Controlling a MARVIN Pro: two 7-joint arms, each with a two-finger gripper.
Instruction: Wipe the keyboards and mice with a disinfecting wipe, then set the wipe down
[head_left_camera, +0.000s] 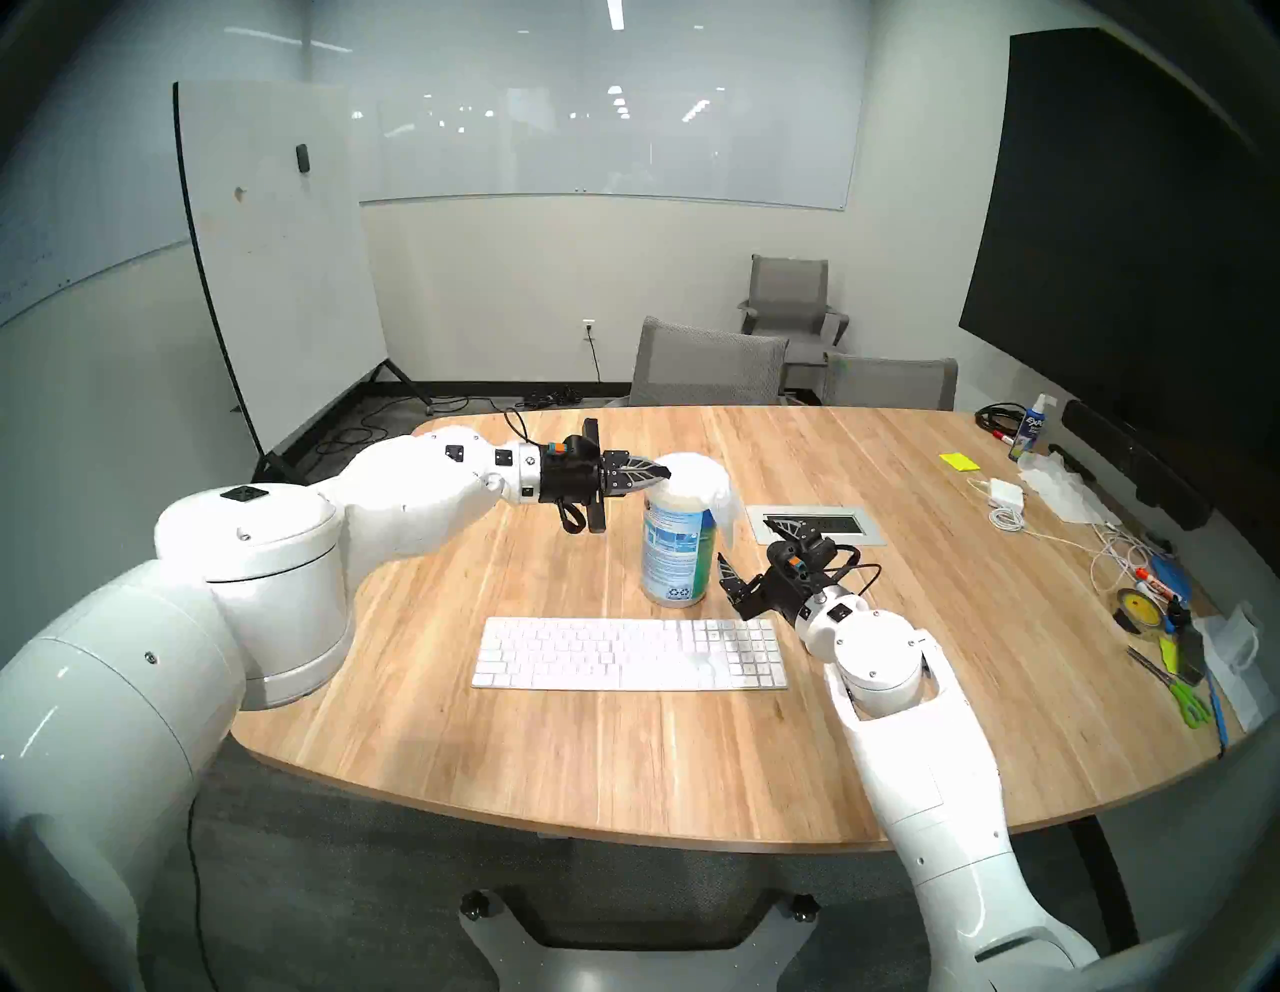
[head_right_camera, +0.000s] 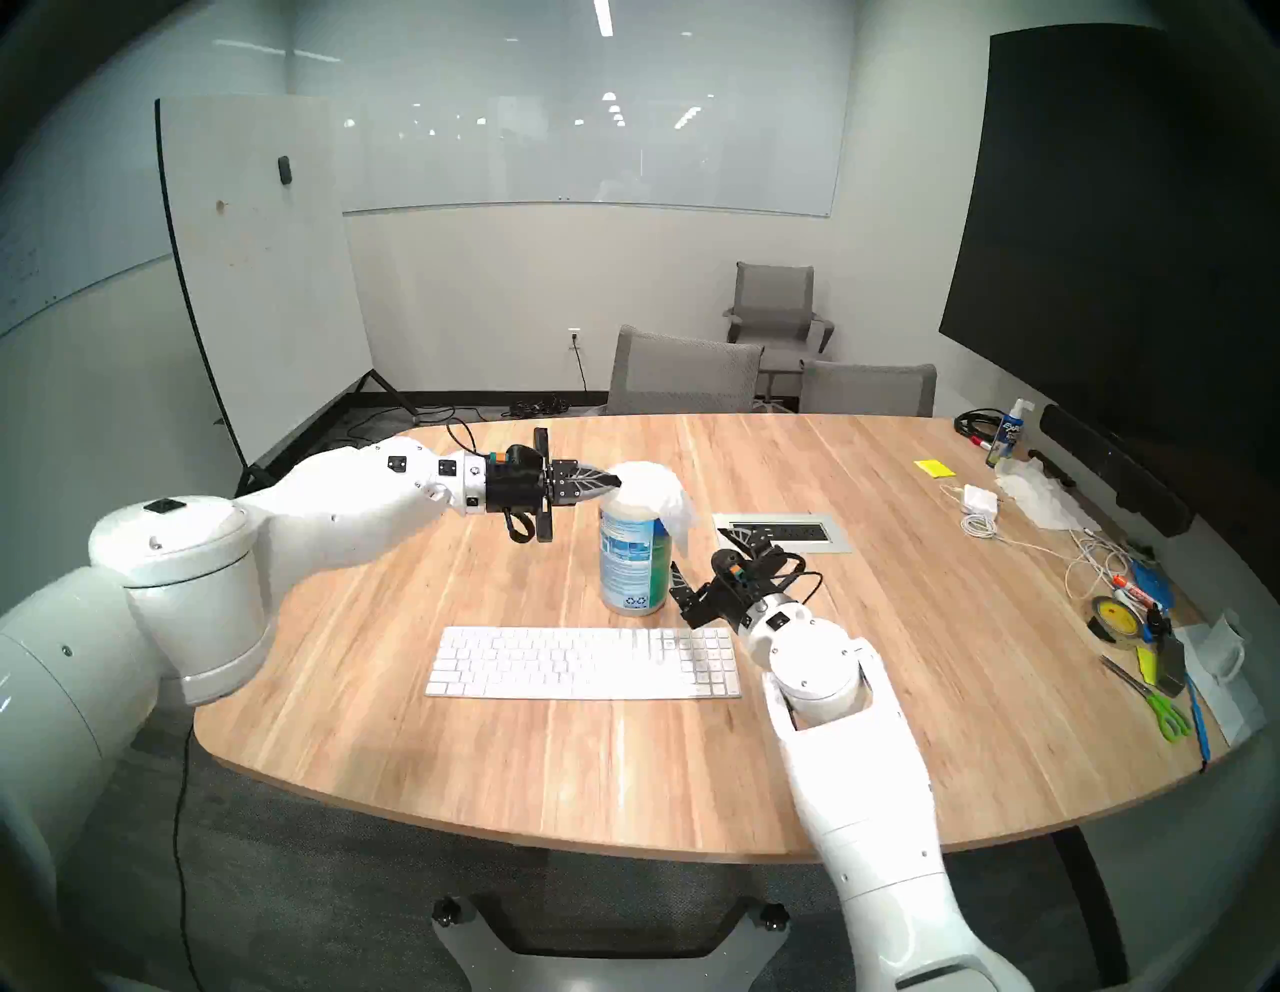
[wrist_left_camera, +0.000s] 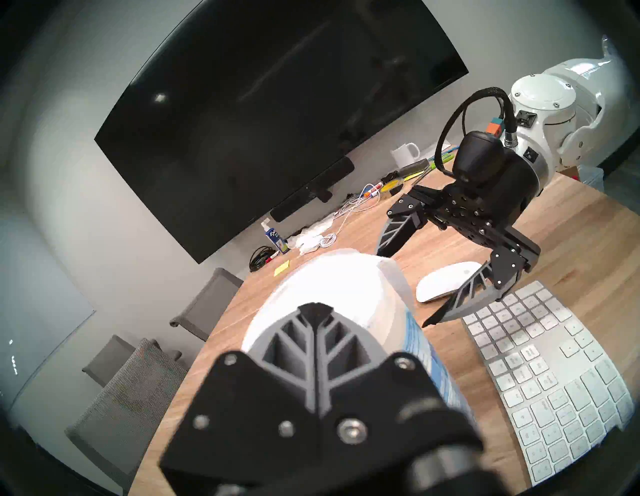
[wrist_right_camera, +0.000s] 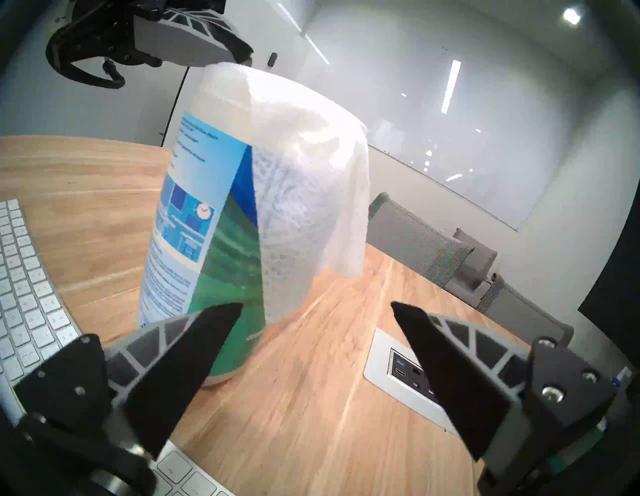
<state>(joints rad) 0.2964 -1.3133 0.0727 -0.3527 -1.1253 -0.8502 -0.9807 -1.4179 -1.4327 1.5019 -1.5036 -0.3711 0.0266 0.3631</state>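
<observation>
1. From the head camera's left eye you see the wooden table (head_left_camera: 485, 748) with the white keyboard (head_left_camera: 629, 654) lying flat near its front edge. Just behind the keyboard the wipes canister (head_left_camera: 675, 554) stands upright, and the wipe (head_left_camera: 699, 478) is draped over its top, one flap hanging down the right side. Your left hand (head_left_camera: 661, 472) reaches in level from the left, fingers pressed together, its tip at the wipe's left edge on the canister top; you cannot tell from here whether it pinches the cloth. Your right hand (head_left_camera: 751, 551) sits low just right of the canister, fingers spread wide and empty.

2. The head camera's right eye shows the same layout. A power adapter (head_right_camera: 980, 499) with its cable and a tissue pile (head_right_camera: 1035, 495) lie far right.

3. In the left wrist view your shut fingers (wrist_left_camera: 317, 350) overlap the wipe-covered top. Beyond it the mouse (wrist_left_camera: 446, 281) rests on the table just past the keyboard's number-pad end, with a right-hand finger in front of it.

4. In the right wrist view your two fingertips (wrist_right_camera: 214, 322) stand well apart, the canister's base just ahead of the left one. The wipe hangs halfway down the label.
</observation>
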